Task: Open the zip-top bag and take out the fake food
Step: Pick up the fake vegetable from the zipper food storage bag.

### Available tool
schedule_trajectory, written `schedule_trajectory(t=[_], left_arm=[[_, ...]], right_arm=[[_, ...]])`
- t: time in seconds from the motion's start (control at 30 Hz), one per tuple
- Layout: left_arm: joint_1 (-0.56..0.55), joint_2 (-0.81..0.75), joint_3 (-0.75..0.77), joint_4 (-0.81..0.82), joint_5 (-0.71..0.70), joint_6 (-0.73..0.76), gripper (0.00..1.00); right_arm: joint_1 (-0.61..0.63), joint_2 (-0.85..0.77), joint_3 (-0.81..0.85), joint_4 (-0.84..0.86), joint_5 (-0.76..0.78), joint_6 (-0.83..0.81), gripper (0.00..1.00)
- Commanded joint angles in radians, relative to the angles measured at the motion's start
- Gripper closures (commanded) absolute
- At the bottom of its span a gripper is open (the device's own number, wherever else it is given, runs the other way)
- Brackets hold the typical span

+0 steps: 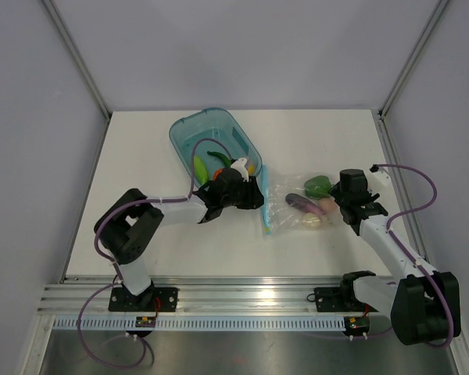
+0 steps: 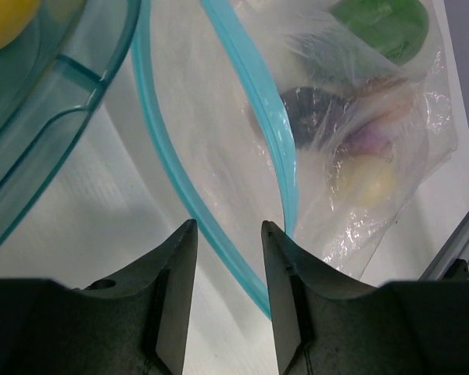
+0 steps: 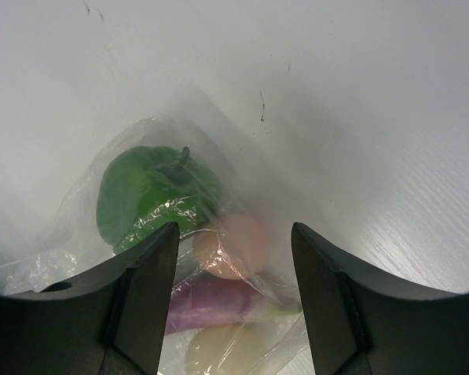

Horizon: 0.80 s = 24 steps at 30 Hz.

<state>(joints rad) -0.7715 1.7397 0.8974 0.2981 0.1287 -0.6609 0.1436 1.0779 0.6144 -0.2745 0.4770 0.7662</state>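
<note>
On matte white table (image 1: 141, 156), right of centre: thin, crinkly clear zip-top bag (image 1: 297, 212), teal zip strip (image 2: 277, 117) parted into a loop, mouth towards rigid translucent teal tub (image 1: 180, 137); inside bag, fake food (image 1: 313, 205): glossy green pepper (image 3: 152, 199), purple eggplant (image 3: 211, 301), pale rounded pieces; left gripper (image 2: 228, 230) at the mouth, tapered grey fingers apart, film and one strip showing in the gap, contact unclear; right gripper (image 3: 234, 234) over bag's far end, fingers wide apart, clamping nothing; smooth yellow lemon (image 1: 198, 166) in tub.
</note>
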Motion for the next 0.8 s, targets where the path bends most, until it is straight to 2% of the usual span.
schedule_trajectory(t=[0.0, 0.27, 0.5, 0.77], left_arm=[[-0.005, 0.040, 0.063, 0.047, 0.035, -0.003, 0.61], [-0.015, 0.044, 0.069, 0.099, 0.052, 0.033, 0.62], [-0.017, 0.083, 0.081, 0.170, 0.112, 0.060, 0.45], [-0.018, 0.149, 0.110, 0.188, 0.172, 0.041, 0.37]], right_arm=[[-0.006, -0.026, -0.004, 0.038, 0.006, -0.007, 0.33], [-0.006, -0.027, -0.012, 0.060, -0.008, -0.005, 0.33], [-0.006, -0.024, -0.008, 0.098, -0.084, -0.041, 0.33], [-0.004, -0.030, -0.016, 0.152, -0.228, -0.051, 0.30]])
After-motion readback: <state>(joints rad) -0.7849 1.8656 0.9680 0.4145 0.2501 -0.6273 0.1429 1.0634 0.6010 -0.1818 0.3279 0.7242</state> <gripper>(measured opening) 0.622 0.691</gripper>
